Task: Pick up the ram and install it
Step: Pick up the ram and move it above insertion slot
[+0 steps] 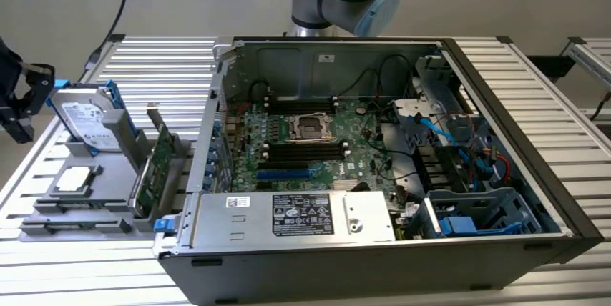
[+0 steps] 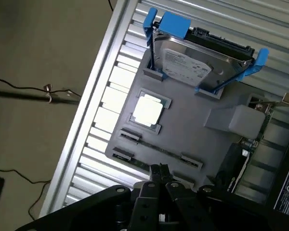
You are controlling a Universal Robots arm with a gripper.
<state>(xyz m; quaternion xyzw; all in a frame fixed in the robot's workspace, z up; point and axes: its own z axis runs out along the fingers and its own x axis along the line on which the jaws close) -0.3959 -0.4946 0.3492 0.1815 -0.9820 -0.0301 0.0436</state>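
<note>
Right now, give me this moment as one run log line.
gripper: shut, empty | nearest: ram, on edge in grey fixture | ram: not yet picked up

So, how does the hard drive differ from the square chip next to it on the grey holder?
Pose: the hard drive stands on its edge, while the chip lies flat in a square recess.
Size: the hard drive is clearly larger than the chip.
Look: the hard drive has a blue frame and a printed label, while the chip shows a plain pale top.
Both sit on the grey holder, outside the case.
</note>
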